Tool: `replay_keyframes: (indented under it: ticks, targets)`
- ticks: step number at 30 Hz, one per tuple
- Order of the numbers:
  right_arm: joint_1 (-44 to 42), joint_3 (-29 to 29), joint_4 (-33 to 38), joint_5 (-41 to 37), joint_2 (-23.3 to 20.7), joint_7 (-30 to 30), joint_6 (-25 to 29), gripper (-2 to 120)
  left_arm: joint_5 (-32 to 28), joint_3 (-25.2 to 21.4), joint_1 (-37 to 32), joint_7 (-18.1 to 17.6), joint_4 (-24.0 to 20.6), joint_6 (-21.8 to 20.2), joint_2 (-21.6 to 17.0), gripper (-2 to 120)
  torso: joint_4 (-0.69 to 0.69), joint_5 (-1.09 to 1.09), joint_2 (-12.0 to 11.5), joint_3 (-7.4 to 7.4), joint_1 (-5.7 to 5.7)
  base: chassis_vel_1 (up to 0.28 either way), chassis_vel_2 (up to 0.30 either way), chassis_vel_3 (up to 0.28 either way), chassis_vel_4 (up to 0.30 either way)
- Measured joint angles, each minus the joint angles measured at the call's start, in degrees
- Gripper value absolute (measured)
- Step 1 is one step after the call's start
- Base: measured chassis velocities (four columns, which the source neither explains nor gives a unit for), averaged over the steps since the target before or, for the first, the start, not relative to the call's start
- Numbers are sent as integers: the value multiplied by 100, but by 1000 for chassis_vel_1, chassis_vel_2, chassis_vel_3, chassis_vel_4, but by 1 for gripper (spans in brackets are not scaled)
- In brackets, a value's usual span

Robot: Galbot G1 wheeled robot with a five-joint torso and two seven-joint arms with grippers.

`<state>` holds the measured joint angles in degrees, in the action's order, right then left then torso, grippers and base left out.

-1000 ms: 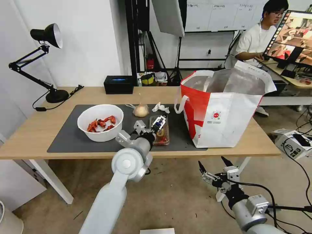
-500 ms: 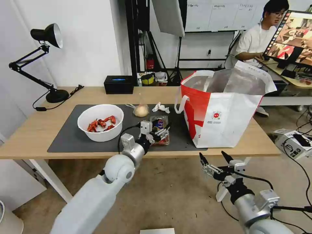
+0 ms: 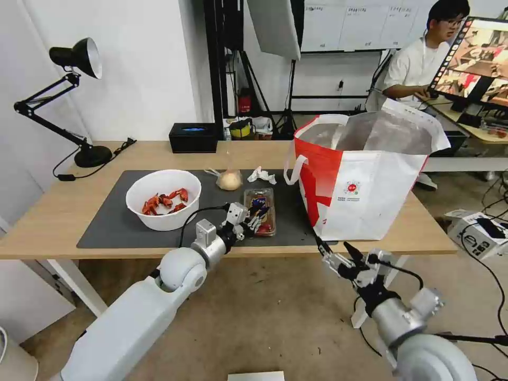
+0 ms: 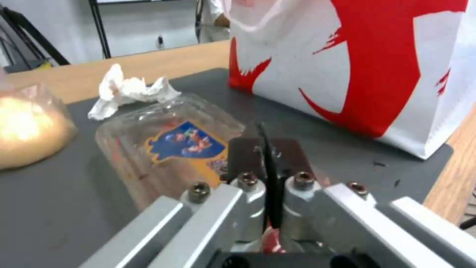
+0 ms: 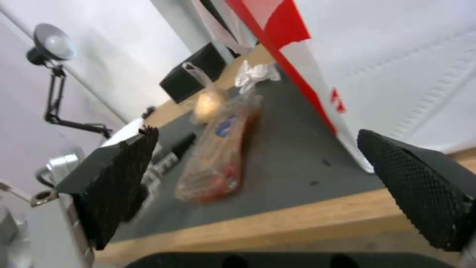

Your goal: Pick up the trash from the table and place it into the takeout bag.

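Observation:
On the dark mat of the table [image 3: 47,211] lies the trash: a white bowl [image 3: 163,198] of red shells, a clear tray [image 3: 262,203] with red scraps, a small bag with a beige lump [image 3: 229,180] and a crumpled tissue [image 3: 261,175]. My left gripper [image 3: 256,218] sits low at the tray's near left edge. In the left wrist view its fingers [image 4: 292,160] are pressed together on the rim of the tray [image 4: 163,145]. The takeout bag [image 3: 365,185] stands open to the right. My right gripper [image 3: 336,254] hangs open just above the table's front edge, near the bag's corner.
A black tissue box [image 3: 193,137] and a black desk lamp [image 3: 79,58] stand at the back of the table. The takeout bag's loop handle [image 3: 292,166] hangs towards the tissue. A person sits at another desk behind.
My left gripper came down from above the tray to its near edge and shut there. The right gripper rose towards the table's front edge.

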<state>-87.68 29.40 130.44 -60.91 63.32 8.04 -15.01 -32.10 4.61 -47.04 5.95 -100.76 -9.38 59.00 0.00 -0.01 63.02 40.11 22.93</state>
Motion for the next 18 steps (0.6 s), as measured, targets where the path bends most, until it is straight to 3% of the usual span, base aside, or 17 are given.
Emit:
replay_keyframes:
  ticks: [7,18]
  targets:
    - [894,-345,-266,-1047,-263,347,-307,100,-46,-98,-130,5,-19,-1,-56,0,0,0,0,0,0,0,0,0,0]
    - [1910,-1039,-903,-1830,-139,894,-492,100,-74,-75,-178,158,54,2,-184,0,0,0,0,0,0,0,0,0,0]
